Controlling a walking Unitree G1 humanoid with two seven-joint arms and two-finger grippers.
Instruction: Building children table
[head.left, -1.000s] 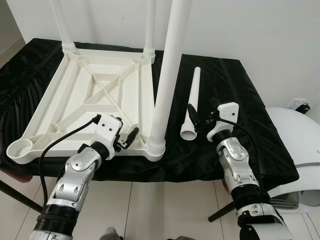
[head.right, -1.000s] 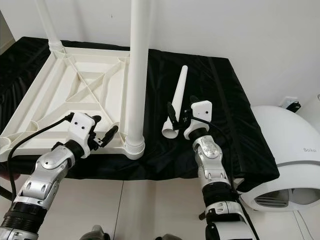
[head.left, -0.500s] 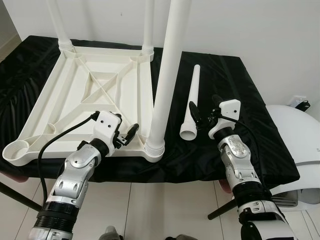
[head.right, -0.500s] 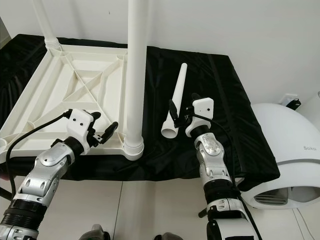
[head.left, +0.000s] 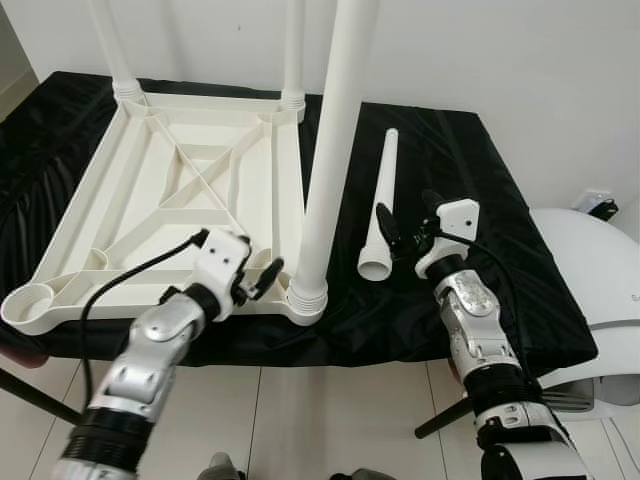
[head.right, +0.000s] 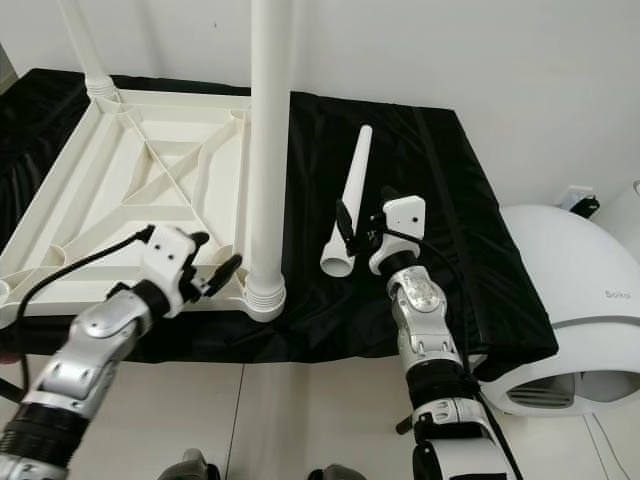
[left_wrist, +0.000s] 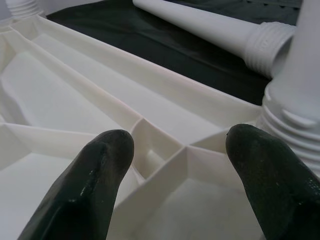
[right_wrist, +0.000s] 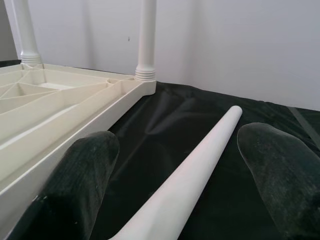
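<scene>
So we're building the kids' table, and the top (head.left: 170, 190) lies upside down on the black cloth (head.left: 460, 160), ribs facing up. Starting at the left: the near-left corner has an empty socket (head.left: 28, 303), so that's the 1 spot not yet filled. The far-left leg (head.left: 108, 45) stands in its corner, and the far-right leg (head.left: 293, 50) stands in its own.

Our left gripper (head.left: 262, 277) hovers over the near edge of the top, just beside the base of the near-right leg (head.left: 335, 130). Its fingers (left_wrist: 102, 170) are spread wide with nothing between them; in the left wrist view they straddle a rib junction of the top, apparently without touching it.

That near-right leg is upright in its socket, threaded collar down at the corner. We can't tell if it's screwed fully home.

Moving right, the loose leg (head.left: 381, 205) lies flat on the cloth, well apart from the top, wide threaded end toward us. Our right gripper (head.left: 405, 228) sits right at that wide end, fingers (right_wrist: 80, 175) wide apart above the leg and to its right, not closed on it yet.

So by our count: 3 legs in, 1 to go. What's left, we reckon, is grabbing that last leg, carrying it over to the empty near-left socket and twisting it in.
</scene>
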